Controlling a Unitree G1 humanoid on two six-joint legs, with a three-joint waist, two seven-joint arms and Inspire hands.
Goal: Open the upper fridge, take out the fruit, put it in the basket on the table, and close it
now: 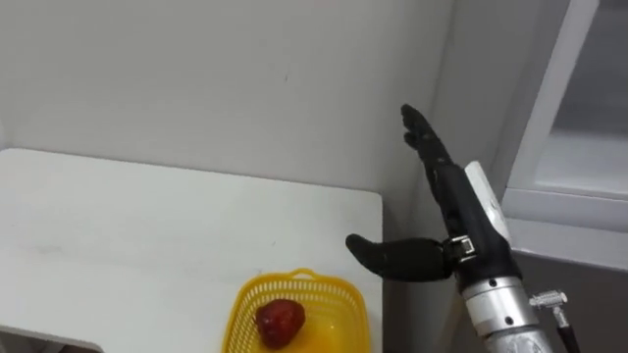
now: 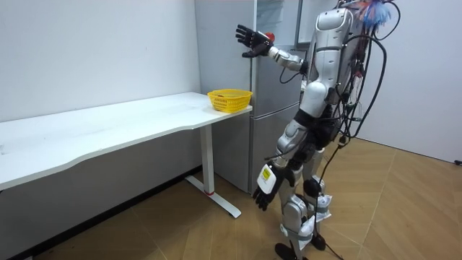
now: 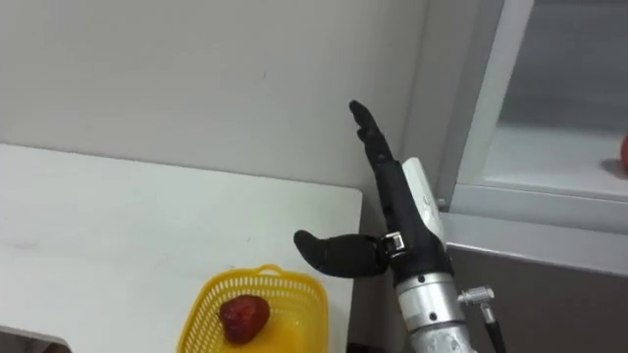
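The robot's right hand (image 1: 449, 201) is up beside the tall grey fridge (image 3: 549, 284). Its fingers are straight, its thumb is spread wide, and it holds nothing. A round red fruit (image 1: 280, 321) lies in the yellow plastic basket (image 1: 245, 302) on the white table (image 1: 147, 226). Another red thing (image 3: 623, 155) sits on the fridge shelf. The left hand (image 2: 263, 195) hangs loose by the leg.

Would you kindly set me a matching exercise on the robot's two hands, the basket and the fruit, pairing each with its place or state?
Things:
1. right hand
2. left hand
3. yellow basket
4. red fruit

Places or states:
A. lies inside the basket
B. raised high, fingers straight, holding nothing
C. hangs low at the robot's side
D. stands at the end of the white table, next to the fridge

Pairs: 1-B, 2-C, 3-D, 4-A
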